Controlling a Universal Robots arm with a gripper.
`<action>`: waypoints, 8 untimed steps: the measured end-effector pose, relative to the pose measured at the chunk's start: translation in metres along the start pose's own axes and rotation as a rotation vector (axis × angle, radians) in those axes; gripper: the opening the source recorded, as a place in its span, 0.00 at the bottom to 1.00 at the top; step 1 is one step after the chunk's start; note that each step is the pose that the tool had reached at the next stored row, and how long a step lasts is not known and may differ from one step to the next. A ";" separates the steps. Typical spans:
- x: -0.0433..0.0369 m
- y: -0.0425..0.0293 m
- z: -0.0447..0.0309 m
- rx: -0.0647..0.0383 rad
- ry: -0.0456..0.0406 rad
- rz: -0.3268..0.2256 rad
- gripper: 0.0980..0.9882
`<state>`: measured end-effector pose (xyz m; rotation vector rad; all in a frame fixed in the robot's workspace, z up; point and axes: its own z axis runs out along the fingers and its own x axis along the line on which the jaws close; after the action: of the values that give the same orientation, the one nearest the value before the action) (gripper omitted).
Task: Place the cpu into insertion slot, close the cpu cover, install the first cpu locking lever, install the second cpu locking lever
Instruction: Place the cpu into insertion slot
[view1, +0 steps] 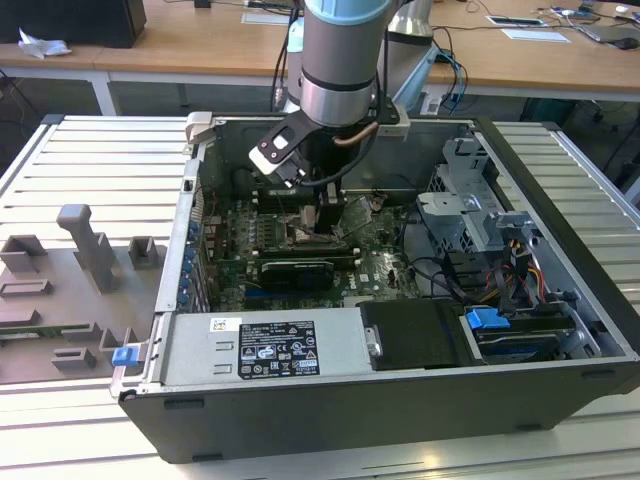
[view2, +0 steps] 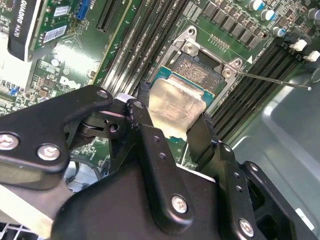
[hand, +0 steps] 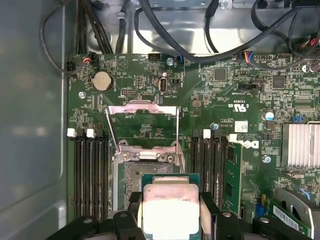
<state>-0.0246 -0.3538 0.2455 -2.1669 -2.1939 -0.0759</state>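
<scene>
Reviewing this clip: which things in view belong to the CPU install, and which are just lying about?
Job in hand:
cpu, held in the claw
insertion slot, uncovered
cpu cover, raised open
locking lever, unlatched

Lying about:
memory slots
graphics card
coin battery
grey fixture pieces

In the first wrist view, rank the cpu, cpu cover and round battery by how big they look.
cpu and cpu cover: look about equal, and the cpu is nearer the camera, so unranked.
Then battery: clearly smallest.
</scene>
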 end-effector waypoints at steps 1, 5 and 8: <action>0.0003 0.0000 0.0020 0.000 -0.0001 0.000 0.50; 0.0025 0.0001 0.0100 0.000 -0.0007 0.000 0.50; 0.0066 0.0002 0.0123 0.000 -0.0007 0.000 0.50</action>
<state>-0.0246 -0.3463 0.2338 -2.1672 -2.1942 -0.0750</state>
